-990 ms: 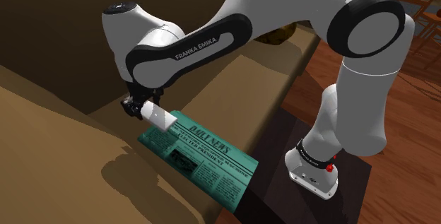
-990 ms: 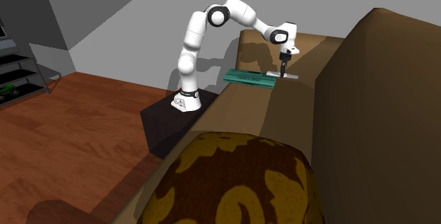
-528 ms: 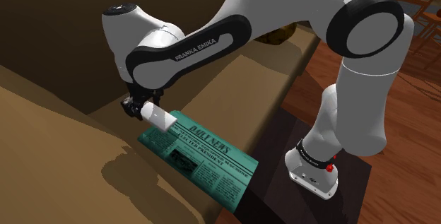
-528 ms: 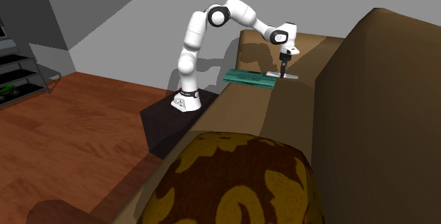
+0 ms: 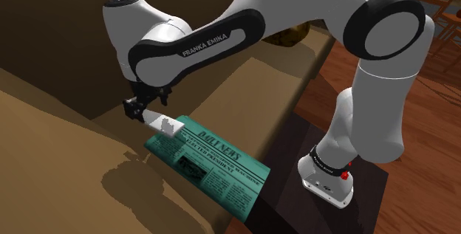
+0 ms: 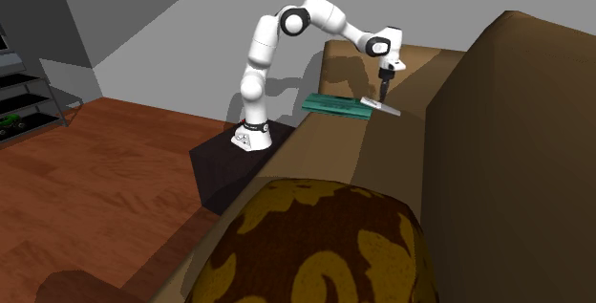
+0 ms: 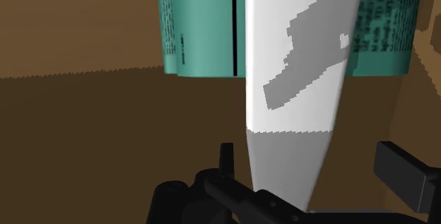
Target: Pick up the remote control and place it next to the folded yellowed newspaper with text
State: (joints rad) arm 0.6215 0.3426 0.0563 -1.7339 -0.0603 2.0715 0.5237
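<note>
**Reader:** Wrist and gripper [image 5: 140,111] have risen and swung toward the shoulder view's left since the earlier frames, and the remote control [image 5: 165,124] has tipped. Why?

**Legend:** Nearest lies the folded newspaper [image 5: 214,162], drawn teal rather than yellowed. It is flat on the brown sofa seat [image 5: 244,96] with its print up, and it marks the target. At its far left corner the white remote control slants. Its upper end overlaps the paper's edge and its lower end sits by the black fingers.

**Reader:** Is it clamped?

**Legend:** No. In the wrist view the fingers stand apart, with a gap between one finger [image 7: 406,177] and the remote control. The claw is spread and grips nothing. This reads as the release step, the lift serving to clear the fingers.

**Reader:** Is the placing done?

**Legend:** Nearly, by judgement. The remote control touches the newspaper rather than lying beside it, and its tilt suggests it may yet settle or slide. Farthest, the sofa back [image 5: 52,40] rises, which probably explains the approach from above.
</note>
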